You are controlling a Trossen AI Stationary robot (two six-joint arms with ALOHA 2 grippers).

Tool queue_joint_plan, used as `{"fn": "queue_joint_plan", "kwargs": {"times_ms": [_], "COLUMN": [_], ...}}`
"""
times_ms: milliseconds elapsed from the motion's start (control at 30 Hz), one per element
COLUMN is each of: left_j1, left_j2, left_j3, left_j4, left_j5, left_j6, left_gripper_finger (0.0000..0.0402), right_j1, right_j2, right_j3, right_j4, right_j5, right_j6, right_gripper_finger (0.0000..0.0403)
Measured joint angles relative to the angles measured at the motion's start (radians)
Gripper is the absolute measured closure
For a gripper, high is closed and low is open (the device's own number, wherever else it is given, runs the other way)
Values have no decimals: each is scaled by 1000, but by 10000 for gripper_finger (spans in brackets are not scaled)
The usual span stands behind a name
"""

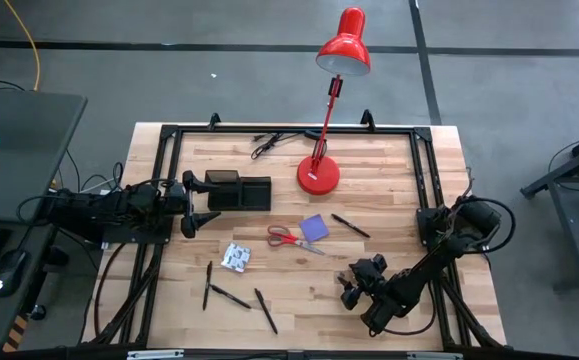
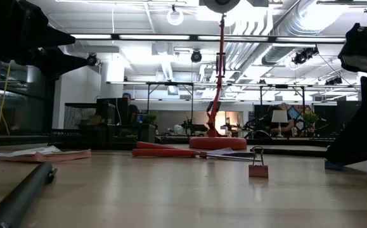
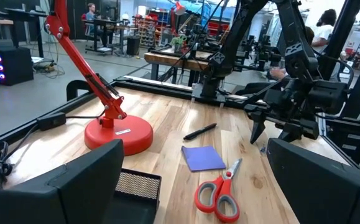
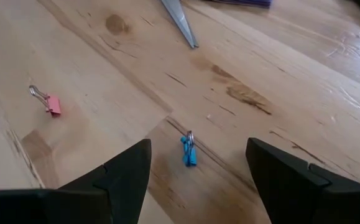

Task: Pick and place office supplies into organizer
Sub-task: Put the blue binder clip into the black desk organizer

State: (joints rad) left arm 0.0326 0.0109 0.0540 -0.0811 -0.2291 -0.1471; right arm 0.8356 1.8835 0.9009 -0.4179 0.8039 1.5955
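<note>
- The blue clip (image 4: 188,151) lies flat on the bare table (image 4: 279,81), right between the open fingers of the right claw (image 4: 195,171).
- A pink clip (image 4: 50,104) lies off to one side, well apart.
- To do this step well, the right claw should probably go straight down, keep the blue clip in the middle, then squeeze.
- The black organizer (image 1: 237,190) waits far across the table, just by the wide-open, empty left claw (image 1: 193,205).
- The scissors (image 1: 291,238), purple pad (image 1: 314,227) and pens (image 1: 265,310) lie loose between them.

Bright, even overhead light — soft shadows, blurred foreground
</note>
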Motion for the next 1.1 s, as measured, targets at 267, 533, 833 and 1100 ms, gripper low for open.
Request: {"fn": "queue_joint_plan", "kwargs": {"times_ms": [267,533,833,1100], "left_j1": [0,0,0,0], "left_j2": [0,0,0,0], "left_j3": [0,0,0,0], "left_j4": [0,3,3,3], "left_j5": [0,0,0,0], "left_j6": [0,8,19,38], "left_gripper_finger": [21,21,21,21], "right_j1": [-3,-13,-13,-13], "right_j2": [1,1,1,1], "right_j3": [0,0,0,0], "right_j4": [-2,-3,-10,-6], "right_j5": [7,-4,-24,-12], "right_j6": [0,-7,-8,-7], "right_gripper_finger": [155,256,356,389]}}
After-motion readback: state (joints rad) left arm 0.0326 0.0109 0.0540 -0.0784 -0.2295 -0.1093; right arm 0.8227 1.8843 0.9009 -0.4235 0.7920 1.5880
